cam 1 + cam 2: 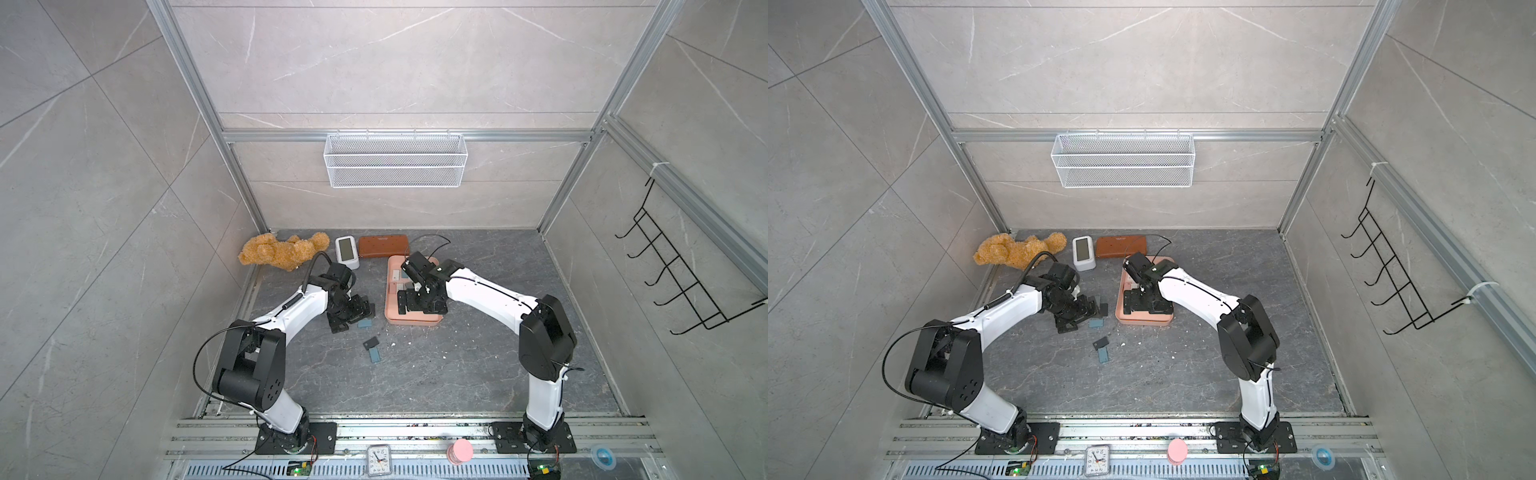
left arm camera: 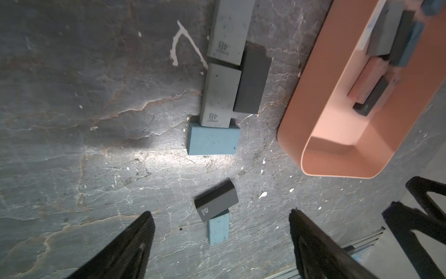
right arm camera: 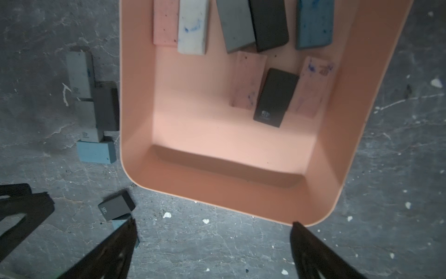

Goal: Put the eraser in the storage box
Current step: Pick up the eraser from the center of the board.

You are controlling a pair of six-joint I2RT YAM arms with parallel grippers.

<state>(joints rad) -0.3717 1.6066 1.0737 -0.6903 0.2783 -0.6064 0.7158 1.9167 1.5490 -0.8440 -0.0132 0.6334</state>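
The salmon-pink storage box (image 1: 411,321) (image 3: 135,96) holds several erasers, among them a black one (image 3: 275,96). More erasers lie on the table to its left: a blue eraser (image 2: 213,139) (image 1: 365,323), grey ones (image 2: 220,96) against a dark block (image 2: 253,79), and a blue eraser touching a black one (image 2: 216,204) (image 1: 372,344). My left gripper (image 2: 220,212) (image 1: 354,318) hangs open over this loose group, holding nothing. My right gripper (image 3: 213,221) (image 1: 419,309) is open and empty above the box's near end.
Along the back wall lie a teddy bear (image 1: 282,249), a white device (image 1: 347,249) and a brown case (image 1: 383,246). A wire basket (image 1: 395,160) hangs above, and a black hook rack (image 1: 681,274) on the right wall. Crumbs dot the table.
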